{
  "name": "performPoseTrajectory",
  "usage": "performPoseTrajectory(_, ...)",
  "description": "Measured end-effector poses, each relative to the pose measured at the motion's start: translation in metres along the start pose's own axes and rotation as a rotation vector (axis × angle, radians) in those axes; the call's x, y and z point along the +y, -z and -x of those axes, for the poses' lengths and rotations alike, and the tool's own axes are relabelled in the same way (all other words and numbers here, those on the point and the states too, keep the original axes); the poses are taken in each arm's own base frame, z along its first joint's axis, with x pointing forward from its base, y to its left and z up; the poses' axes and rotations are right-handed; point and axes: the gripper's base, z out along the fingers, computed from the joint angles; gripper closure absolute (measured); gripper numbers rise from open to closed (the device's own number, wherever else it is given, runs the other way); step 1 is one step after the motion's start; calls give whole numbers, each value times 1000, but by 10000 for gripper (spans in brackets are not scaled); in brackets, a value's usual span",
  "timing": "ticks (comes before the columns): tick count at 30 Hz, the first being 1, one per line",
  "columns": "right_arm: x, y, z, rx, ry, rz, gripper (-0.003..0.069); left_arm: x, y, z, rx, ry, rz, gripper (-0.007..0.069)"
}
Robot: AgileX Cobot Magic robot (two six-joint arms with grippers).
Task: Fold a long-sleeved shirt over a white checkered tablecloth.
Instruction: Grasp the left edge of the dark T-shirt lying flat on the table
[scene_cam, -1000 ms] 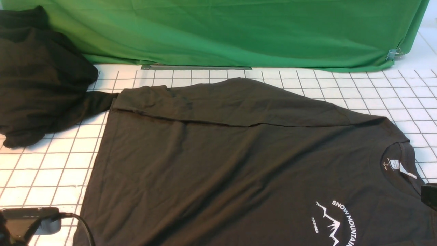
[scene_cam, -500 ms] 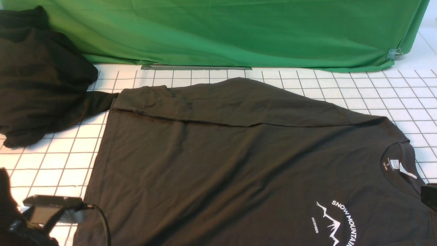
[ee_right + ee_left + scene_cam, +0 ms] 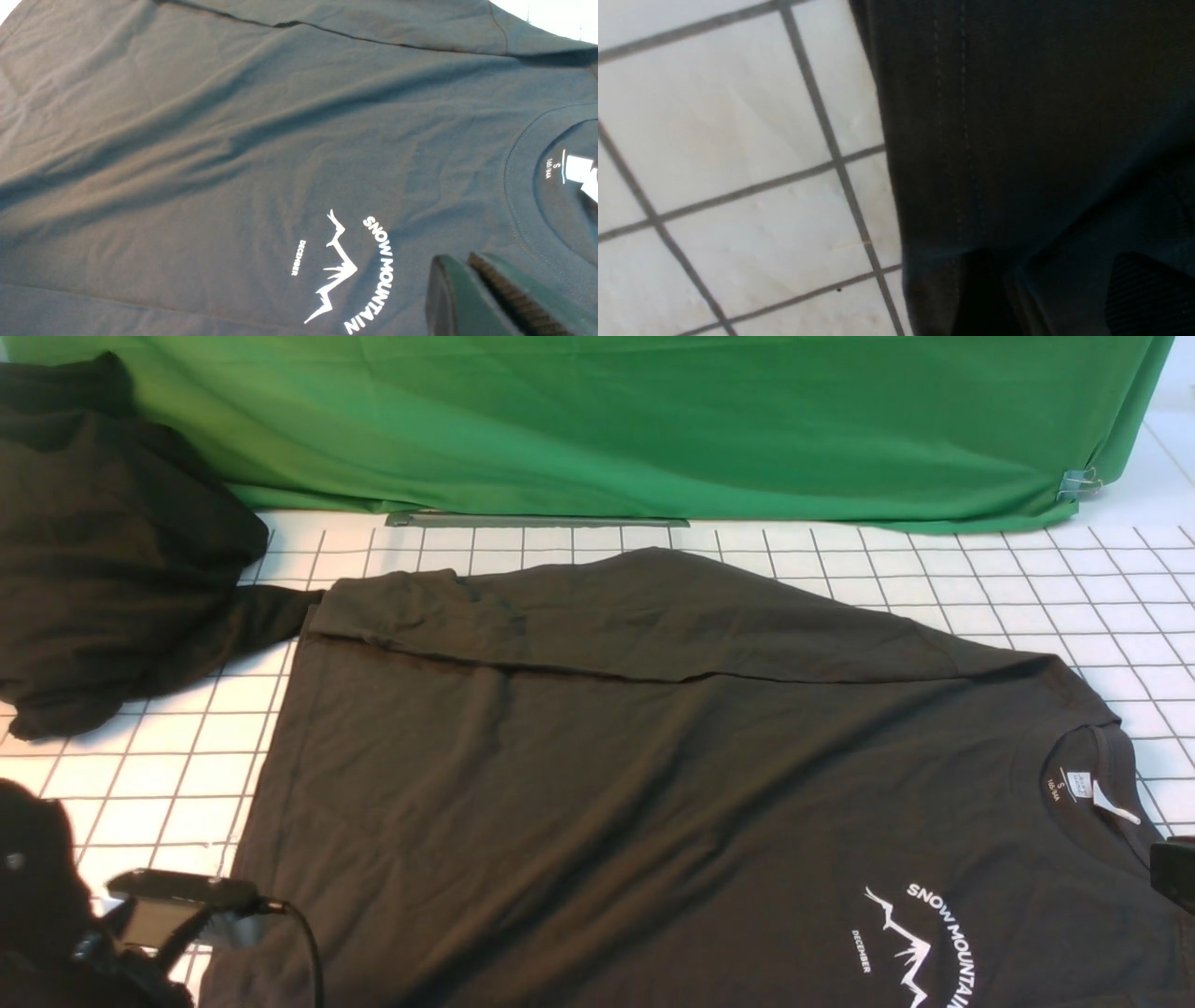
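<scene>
At far left sits a crumpled heap of plain black cloth (image 3: 112,551). My left gripper (image 3: 1064,298) hangs with jaws spread at the double-stitched hem of the large brown-black soft cotton long-sleeved shirt (image 3: 653,784), which lies flat and lightly rippled on the white, thin-lined checkered tablecloth (image 3: 140,775) covering the worktop. I judge both sleeves folded in, with the body folds left to do. My right gripper (image 3: 455,263) is pressed together, empty, beside the white mountain print (image 3: 341,266).
</scene>
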Motion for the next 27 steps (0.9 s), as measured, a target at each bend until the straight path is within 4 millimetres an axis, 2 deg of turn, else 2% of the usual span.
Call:
performPoseTrajectory(7,0,0,0,0,0,0,628,2,-8,3,42,-16,3,272)
performPoseTrajectory(16,0,0,0,0,0,0,618,0,-8,0,76,-21,-19,272)
performPoseTrajectory(22,0,0,0,0,0,0,616,6,-1,0,117,-11,59,272)
performPoseTrajectory(25,0,0,0,0,0,0,616,3,3,6,97,-10,45,272)
performPoseTrajectory(27,0,0,0,0,0,0,616,-7,3,7,93,-49,39,272)
